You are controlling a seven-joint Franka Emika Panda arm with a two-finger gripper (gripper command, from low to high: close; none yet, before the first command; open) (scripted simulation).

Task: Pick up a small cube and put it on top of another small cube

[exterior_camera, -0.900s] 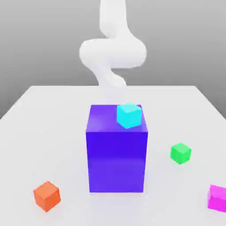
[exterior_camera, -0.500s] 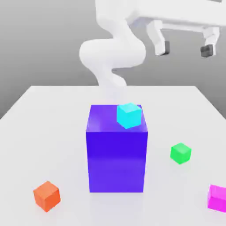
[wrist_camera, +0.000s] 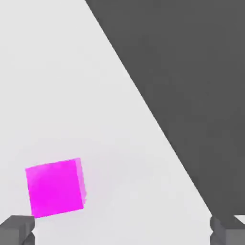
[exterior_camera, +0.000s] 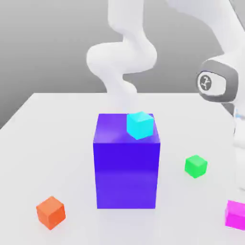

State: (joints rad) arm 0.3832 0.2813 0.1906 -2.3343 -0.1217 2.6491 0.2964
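Observation:
The small magenta-pink cube (exterior_camera: 236,214) rests on the white table at the exterior view's right edge, partly cut off by the frame. In the hand view the same cube (wrist_camera: 55,187) lies on the table below my gripper (wrist_camera: 122,232), close to one dark fingertip (wrist_camera: 16,229). The other fingertip (wrist_camera: 227,230) is far from it, so the gripper is open and holds nothing. A small cyan cube (exterior_camera: 139,125) sits on top of the tall blue block (exterior_camera: 127,162). My arm's wrist joint (exterior_camera: 217,81) hangs high above the magenta cube.
A green cube (exterior_camera: 195,166) lies right of the blue block and an orange cube (exterior_camera: 50,212) lies at the front left. In the hand view the table's edge (wrist_camera: 158,129) runs diagonally well away from the magenta cube, with dark floor beyond.
The arm has swung down over the exterior view's right side. The open gripper, high in the frame half a second ago, has moved out past the right edge. No cube has moved.

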